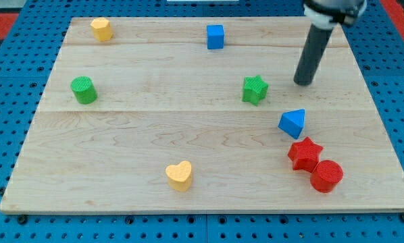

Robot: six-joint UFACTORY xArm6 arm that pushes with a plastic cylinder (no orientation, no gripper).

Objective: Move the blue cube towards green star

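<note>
Wooden bench point(155, 135) fills most of the frame, set on a blue pegboard surround point(13, 81).

No claw on this arm, so no open or closed state to record; only a straight dark rod entering from the upper right. My tip point(303, 83) down on the bench at right of centre, in the upper half.

Blue cube point(215, 36) near the top edge, a little right of centre, upright and alone. Well apart from my tip, which sits to its right and lower in the frame. No contact.

Green star point(255, 89) at right of centre, below and slightly right of the blue cube, with bare wood between the two. My tip near the star, to its right and slightly higher, not touching.

Other blocks:
- Yellow block point(101, 29), shape uncertain, upper left near the top edge.
- Green cylinder point(84, 90), left side, mid height.
- Yellow heart point(179, 175), lower centre.
- Blue triangular block point(292, 123), right side, below my tip and lower right of the green star.
- Red star point(305, 153), lower right, just below the blue triangular block.
- Red cylinder point(326, 175), lower right, touching or just beside the red star; cannot tell which.
</note>
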